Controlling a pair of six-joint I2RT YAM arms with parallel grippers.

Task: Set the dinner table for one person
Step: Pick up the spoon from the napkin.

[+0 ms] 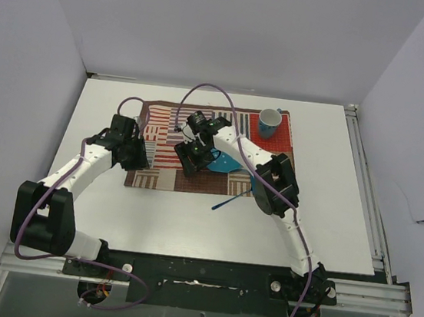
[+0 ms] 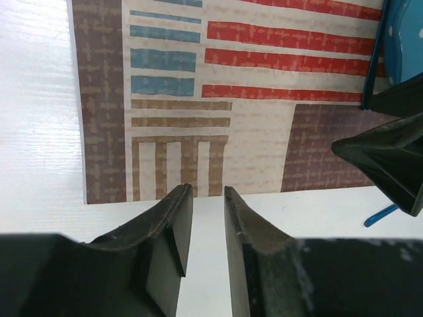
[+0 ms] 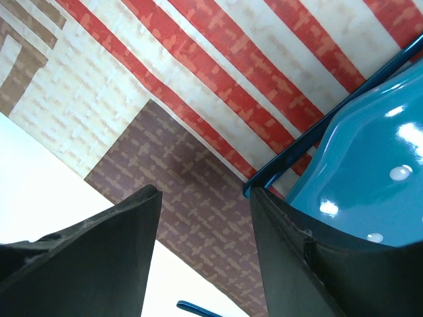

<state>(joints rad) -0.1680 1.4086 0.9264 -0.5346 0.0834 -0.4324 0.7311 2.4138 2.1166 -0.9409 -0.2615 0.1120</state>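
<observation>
The white dinner table (image 1: 188, 225) carries a striped patchwork mat (image 1: 159, 177). A blue plate (image 1: 231, 163) lies on the mat, partly under my right arm. A blue cup (image 1: 269, 121) stands on the mat's far right corner. A blue utensil (image 1: 230, 202) lies across the mat's front edge, partly on the bare table. My right gripper (image 1: 193, 164) is open and empty, low over the mat, with one finger at the plate's rim (image 3: 370, 172). My left gripper (image 1: 138, 157) hovers at the mat's near left edge, its jaws a narrow gap apart with only table between them (image 2: 206, 191).
The left wrist view shows the mat (image 2: 251, 132), the plate's edge (image 2: 403, 39), the right gripper's fingers (image 2: 390, 158) and the utensil's end (image 2: 382, 214). Aluminium rails (image 1: 366, 193) run along the table's right side. White walls enclose the back and sides.
</observation>
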